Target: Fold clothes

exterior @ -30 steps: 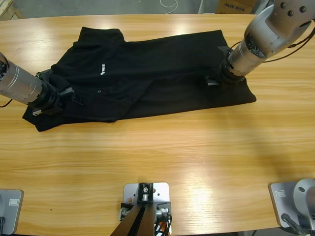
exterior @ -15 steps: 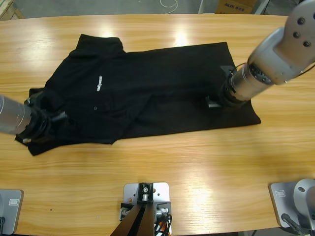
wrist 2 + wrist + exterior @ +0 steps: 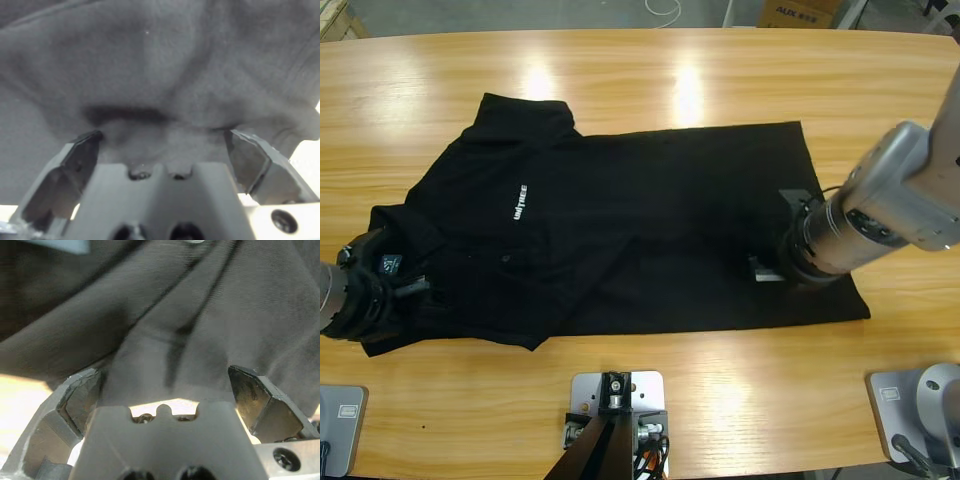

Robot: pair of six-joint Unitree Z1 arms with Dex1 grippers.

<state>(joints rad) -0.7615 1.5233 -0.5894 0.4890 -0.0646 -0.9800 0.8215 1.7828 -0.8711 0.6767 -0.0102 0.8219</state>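
Observation:
The clothes are one black polo shirt (image 3: 620, 230) lying spread across the wooden table (image 3: 650, 60), collar (image 3: 525, 110) at the far left and a white chest mark (image 3: 518, 202) facing up. My left gripper (image 3: 398, 287) is at the shirt's collar, and the left wrist view shows bunched black fabric (image 3: 200, 315) caught between the jaws of the gripper (image 3: 165, 390). Over at the hem end, the right gripper (image 3: 770, 268) holds the near-right part of the shirt. Gathered cloth (image 3: 165, 65) fills the right wrist view between that gripper's (image 3: 162, 145) jaws.
A cardboard box (image 3: 800, 12) and a white cable (image 3: 663, 8) lie on the floor beyond the table's far edge. Bare wood runs along the far side and in a narrow strip between the shirt and the front edge.
Both arms have drawn the shirt toward the table's front edge, the left arm moving left and the right arm right. The shirt now lies flatter and more stretched out.

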